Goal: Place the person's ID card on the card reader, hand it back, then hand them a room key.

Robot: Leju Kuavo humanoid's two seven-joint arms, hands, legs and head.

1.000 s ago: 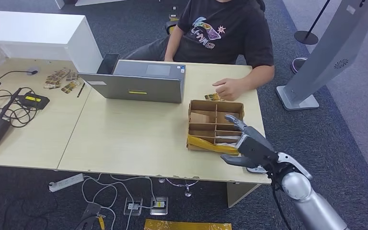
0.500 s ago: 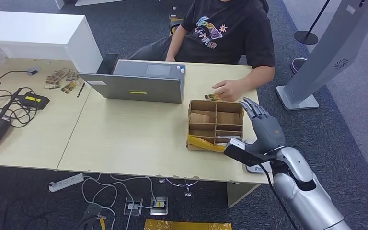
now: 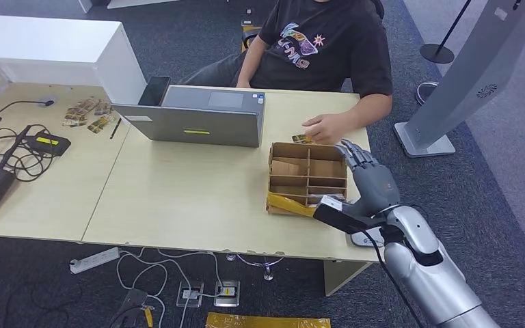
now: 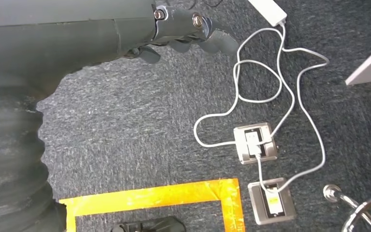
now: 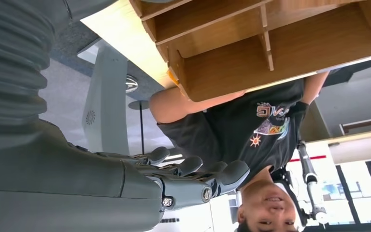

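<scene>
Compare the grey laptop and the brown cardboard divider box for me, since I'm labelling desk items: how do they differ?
The grey laptop is open, with its lid raised; the brown cardboard divider box is open-topped and split into compartments. The laptop lies nearer the desk's middle and is wider; the box sits nearer the desk's right end, beside the robot's right hand. Both rest on the pale wooden desk.

Small yellowish ID card on table, under person's fingers
</scene>
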